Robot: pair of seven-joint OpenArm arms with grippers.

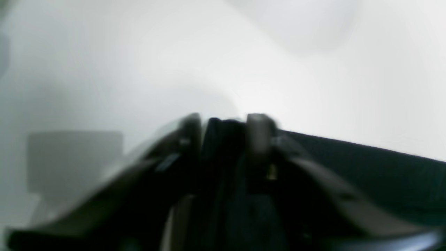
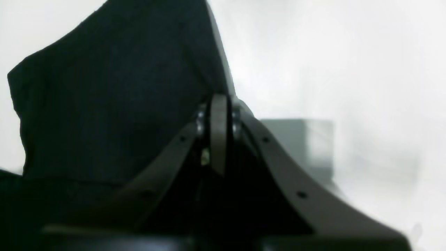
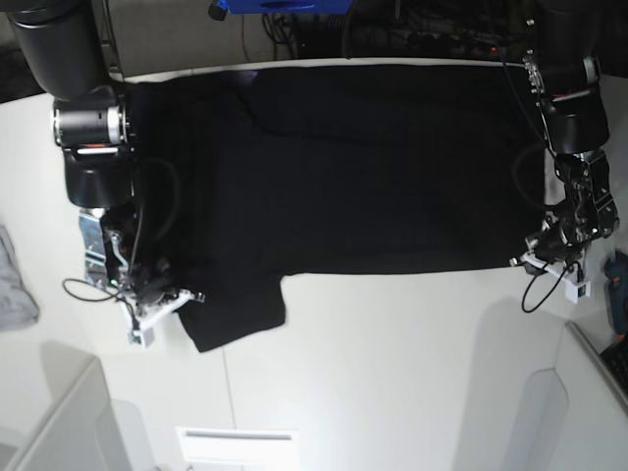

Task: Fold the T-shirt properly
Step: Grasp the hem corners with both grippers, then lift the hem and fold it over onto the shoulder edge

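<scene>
From base I saw the shirt (image 3: pixel 373 167) spread flat. Wrist views showed more: left gripper (image 1: pixel 223 122) still closing on its cloth and right gripper (image 2: pixel 218 104) clenched on its cloth.

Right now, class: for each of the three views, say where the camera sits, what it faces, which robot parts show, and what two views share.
Left wrist: sits behind the left end effector, facing the white table; its fingers are closing on the T-shirt edge.
Right wrist: sits behind the right end effector, shut at a T-shirt corner.
Base: overhead, looking down on the spread T-shirt, both arms visible.
Shared: both wrist views show the black T-shirt.
</scene>
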